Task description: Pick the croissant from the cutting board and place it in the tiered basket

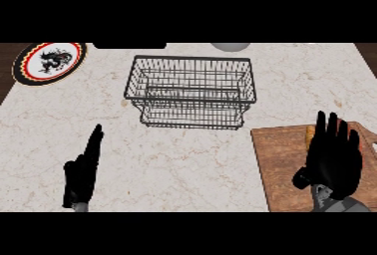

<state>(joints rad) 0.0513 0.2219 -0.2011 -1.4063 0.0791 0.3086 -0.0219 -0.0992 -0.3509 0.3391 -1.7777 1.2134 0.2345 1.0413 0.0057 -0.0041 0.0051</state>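
marble counter (184, 159) fills the view, pale with tan veins, and a decorated plate (49, 63) sits at its far left corner, round with a dark and red rim and a black dragon-like figure on its white centre. nearer, at the left, the left hand (81, 174) rests on edge near the lower border, its fingers straight and together and pointing away toward the far side, holding nothing and touching no object. past it, in the middle of the far half of the counter, stands the tiered basket (190, 92), a dark wire frame with an upper and a lower level, both showing only bare wire with the marble visible through them. a grey rounded object (231, 46) shows partly at the far edge just behind the basket. at the near right lies the wooden cutting board (280, 164), brown and grainy, its far left corner almost at the basket. over the board hovers the right hand (333, 159), opened flat with fingers straight and slightly spread, gripping nothing. the croissant (310, 132) is on the board's far part, only a small orange-tan sliver showing beside the fingertips, the rest hidden under the hand.
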